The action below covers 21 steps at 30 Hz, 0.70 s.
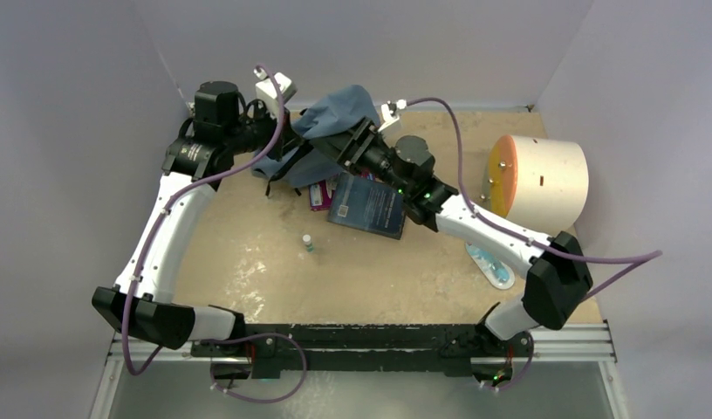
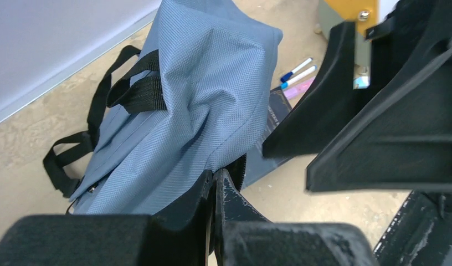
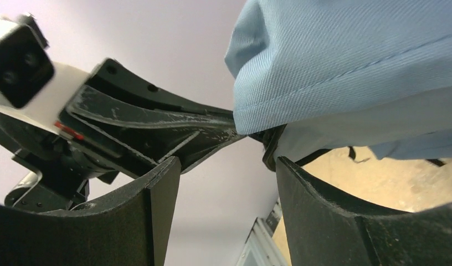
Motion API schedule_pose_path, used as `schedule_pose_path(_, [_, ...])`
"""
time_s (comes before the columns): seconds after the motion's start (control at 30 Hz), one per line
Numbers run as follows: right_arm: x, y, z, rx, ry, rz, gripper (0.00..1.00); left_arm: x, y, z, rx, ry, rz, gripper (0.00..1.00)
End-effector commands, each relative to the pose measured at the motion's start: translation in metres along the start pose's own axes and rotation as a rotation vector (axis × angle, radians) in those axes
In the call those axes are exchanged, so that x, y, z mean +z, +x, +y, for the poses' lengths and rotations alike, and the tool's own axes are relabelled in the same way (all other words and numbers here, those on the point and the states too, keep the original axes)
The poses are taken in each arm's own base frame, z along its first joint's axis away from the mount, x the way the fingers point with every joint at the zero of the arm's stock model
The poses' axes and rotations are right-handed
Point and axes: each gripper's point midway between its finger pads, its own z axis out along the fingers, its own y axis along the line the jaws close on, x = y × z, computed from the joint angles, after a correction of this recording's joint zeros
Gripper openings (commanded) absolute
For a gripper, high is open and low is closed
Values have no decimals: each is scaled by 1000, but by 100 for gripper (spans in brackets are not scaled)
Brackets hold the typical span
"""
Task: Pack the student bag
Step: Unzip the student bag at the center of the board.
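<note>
The student bag is a grey-blue fabric pack at the back of the table, and part of it is lifted off the surface. My left gripper is shut on a fold at the bag's edge beside the dark zipper. From above, the left gripper is at the bag's left side. The bag's black straps hang toward the table. My right gripper is open just under the lifted fabric, with nothing between its fingers. In the top view the right gripper is against the bag's right side.
A dark blue book and a pink item lie just in front of the bag. Pens lie beyond the book. A small bottle stands mid-table. A white cylinder with an orange face is at the right, with a blue-white item near it.
</note>
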Motion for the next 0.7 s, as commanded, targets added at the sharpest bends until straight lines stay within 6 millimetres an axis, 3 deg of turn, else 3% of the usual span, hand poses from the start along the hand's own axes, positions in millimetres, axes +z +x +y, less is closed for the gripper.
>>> schedule_pose_path(0.0, [2, 11, 22, 76, -74, 7, 66, -2, -21, -20, -1, 100, -77, 0])
schedule_pose_path(0.2, [7, 22, -7, 88, 46, -20, 64, 1, -21, -20, -3, 104, -78, 0])
schedule_pose_path(0.33, [5, 13, -27, 99, 119, -95, 65, 2, -21, -21, -2, 111, -77, 0])
schedule_pose_path(0.67, [16, -4, -42, 201, 175, -218, 67, 1, -18, -23, 1, 117, -73, 0])
